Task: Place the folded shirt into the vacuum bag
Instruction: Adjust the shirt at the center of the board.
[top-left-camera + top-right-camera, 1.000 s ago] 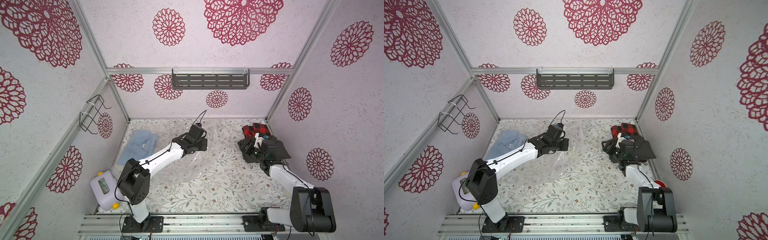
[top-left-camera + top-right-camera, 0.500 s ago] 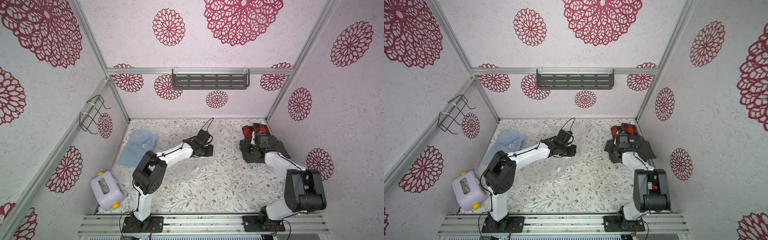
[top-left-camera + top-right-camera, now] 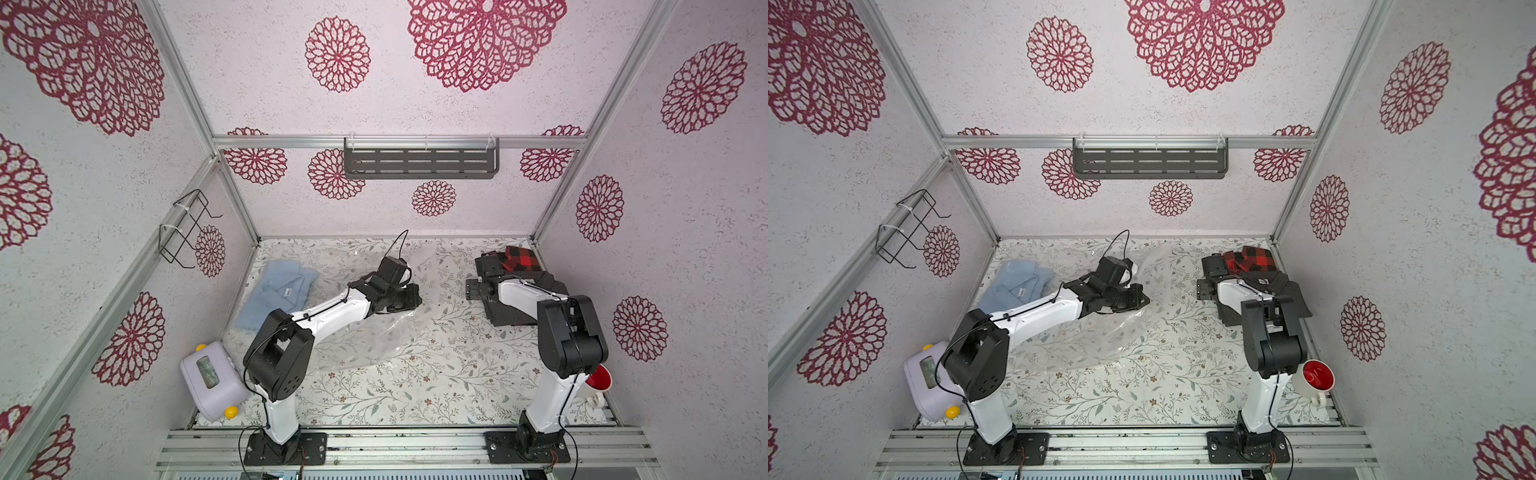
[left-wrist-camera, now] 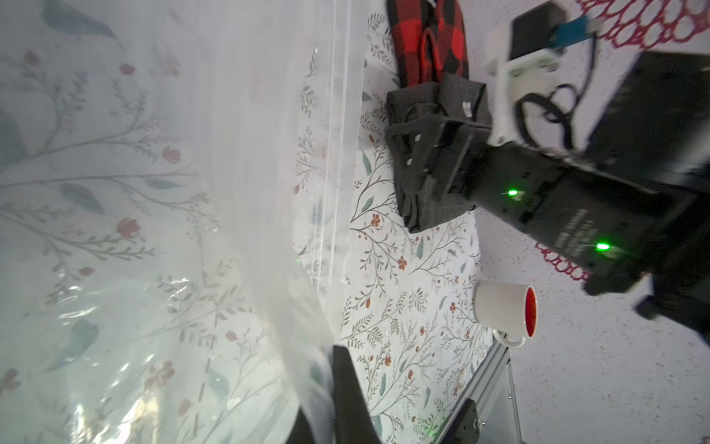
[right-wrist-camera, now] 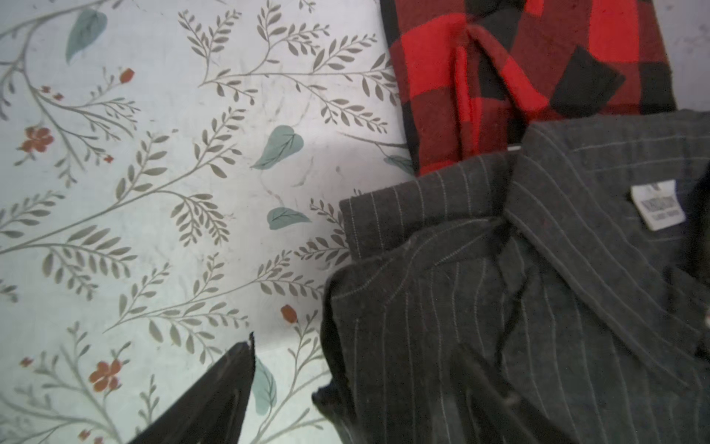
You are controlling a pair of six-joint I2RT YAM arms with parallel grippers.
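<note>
The vacuum bag (image 3: pixel 374 332) (image 3: pixel 1100 332) lies clear and crinkly across the middle of the floral table. My left gripper (image 3: pixel 415 297) (image 3: pixel 1144 299) is shut on its edge, and in the left wrist view the film (image 4: pixel 153 230) runs down between the dark fingers (image 4: pixel 345 384). A dark pinstriped folded shirt (image 3: pixel 519 309) (image 5: pixel 538 307) lies at the right wall. My right gripper (image 3: pixel 473 289) (image 5: pixel 345 392) stands open at that shirt's left edge. One finger (image 5: pixel 215 396) is over bare table and the other is blurred over the cloth.
A red-black plaid shirt (image 3: pixel 519 259) (image 5: pixel 518 77) lies just behind the dark one. A light blue shirt (image 3: pixel 278 291) sits at the back left. A white mug with a red inside (image 3: pixel 598 380) stands front right and a lilac device (image 3: pixel 210 380) front left.
My left gripper has carried the bag's edge rightward toward the middle of the table. My right gripper's jaws have spread wider at the dark shirt.
</note>
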